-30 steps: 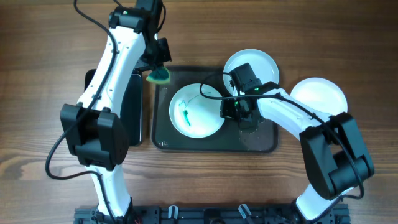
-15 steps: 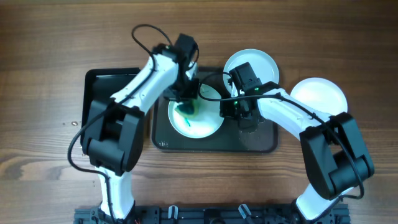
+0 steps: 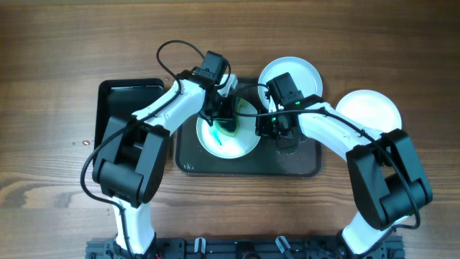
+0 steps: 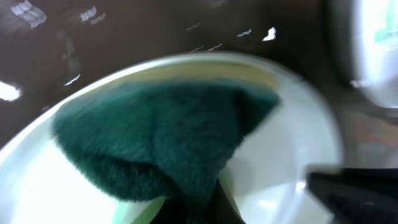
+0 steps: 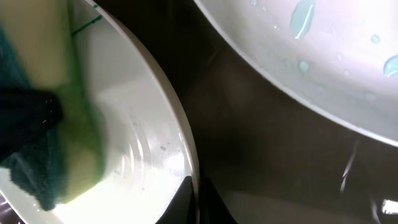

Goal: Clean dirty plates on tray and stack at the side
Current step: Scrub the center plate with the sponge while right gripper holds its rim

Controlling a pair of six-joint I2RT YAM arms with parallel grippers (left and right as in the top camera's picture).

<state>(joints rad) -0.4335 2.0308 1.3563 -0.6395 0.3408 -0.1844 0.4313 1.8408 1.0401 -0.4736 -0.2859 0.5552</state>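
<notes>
A white plate (image 3: 223, 140) with a teal-green smear lies on the large dark tray (image 3: 287, 165). My left gripper (image 3: 225, 119) is shut on a green sponge (image 3: 228, 126) and presses it onto this plate; the sponge covers the middle of the left wrist view (image 4: 161, 137). My right gripper (image 3: 263, 128) is shut on the plate's right rim (image 5: 186, 155). A second plate (image 3: 298, 72) leans on the tray's far right corner and shows wet drops in the right wrist view (image 5: 311, 50). A third plate (image 3: 374, 111) lies on the table to the right.
A smaller black tray (image 3: 126, 101) stands to the left of the large tray, partly under my left arm. Cables loop above the tray's far edge. Bare wooden table (image 3: 57, 57) lies all around.
My left gripper has carried the sponge from above the small tray's far corner down onto the smeared plate and slid it to the right. The right arm has not moved.
</notes>
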